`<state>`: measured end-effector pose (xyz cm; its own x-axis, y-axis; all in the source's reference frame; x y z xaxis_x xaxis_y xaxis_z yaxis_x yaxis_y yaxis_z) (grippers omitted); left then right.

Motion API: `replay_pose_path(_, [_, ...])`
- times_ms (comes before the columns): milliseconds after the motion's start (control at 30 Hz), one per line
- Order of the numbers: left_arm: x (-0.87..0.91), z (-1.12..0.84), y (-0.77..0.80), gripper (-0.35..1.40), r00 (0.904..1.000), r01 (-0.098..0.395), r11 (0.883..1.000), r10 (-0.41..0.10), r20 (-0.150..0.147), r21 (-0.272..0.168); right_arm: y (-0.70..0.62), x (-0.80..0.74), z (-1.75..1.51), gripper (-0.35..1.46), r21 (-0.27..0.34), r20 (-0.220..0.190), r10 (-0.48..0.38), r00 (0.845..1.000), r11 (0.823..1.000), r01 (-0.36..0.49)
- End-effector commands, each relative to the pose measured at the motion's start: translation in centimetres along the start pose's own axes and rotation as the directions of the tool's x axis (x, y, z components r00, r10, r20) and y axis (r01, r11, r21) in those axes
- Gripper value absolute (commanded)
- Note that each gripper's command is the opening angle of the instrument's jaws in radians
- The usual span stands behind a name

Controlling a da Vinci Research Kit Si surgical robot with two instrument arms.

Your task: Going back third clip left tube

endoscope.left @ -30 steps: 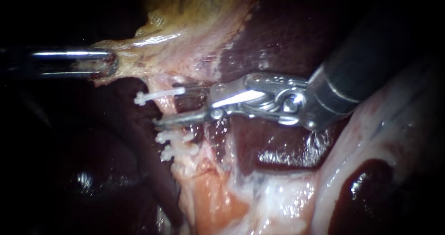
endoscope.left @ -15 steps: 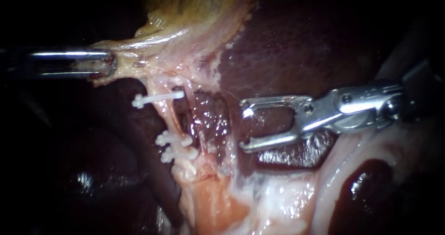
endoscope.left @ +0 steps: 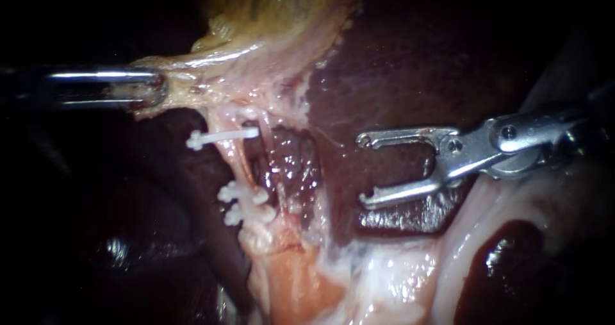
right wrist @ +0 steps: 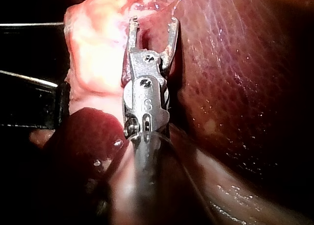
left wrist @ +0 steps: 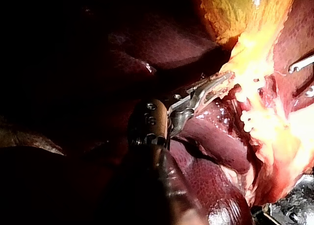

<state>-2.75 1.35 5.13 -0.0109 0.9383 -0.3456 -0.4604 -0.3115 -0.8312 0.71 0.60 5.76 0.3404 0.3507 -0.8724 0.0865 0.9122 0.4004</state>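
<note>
At the left edge of the endoscope view my left instrument [endoscope.left: 155, 89] comes in level, its jaws clamped on a pale, stringy fold [endoscope.left: 192, 81] drawn from the glossy yellow gallbladder [endoscope.left: 269, 17] above. Just right of that, at centre left, the left tube [endoscope.left: 236, 161], a thin pink strand, runs top to bottom. A white plastic upper clip [endoscope.left: 221, 135] crosses it high, and two knobbly lower clips [endoscope.left: 250, 215] sit stacked beneath. Next comes dark, wet liver [endoscope.left: 410, 56]. At right, my right instrument [endoscope.left: 363, 171] holds its steel jaws apart and empty, pointing left at the tube, well apart from it. Backing out looks like a straight pull rightward.
</note>
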Motion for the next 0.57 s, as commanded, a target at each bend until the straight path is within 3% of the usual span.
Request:
replay_pose_path(33, [-0.02, 0.06, -0.01, -0.35, 1.0000, -0.001, 1.000, 0.001, 0.001, 0.000, 0.00, 0.00, 0.00, 0.50, -0.001, 0.000, 0.001, 1.000, 1.000, -0.001])
replay_pose_path(233, [-0.05, 0.34, -0.05, -0.35, 1.0000, -0.004, 1.000, 0.004, 0.002, -0.007, 0.00, 0.01, -0.03, 0.50, 0.000, 0.000, 0.002, 1.000, 1.000, -0.002])
replay_pose_path(567, [-0.06, 0.39, -0.07, -0.35, 1.0000, -0.005, 1.000, 0.005, 0.005, -0.007, 0.00, 0.06, -0.08, 0.50, 0.005, -0.002, 0.005, 1.000, 1.000, -0.005])
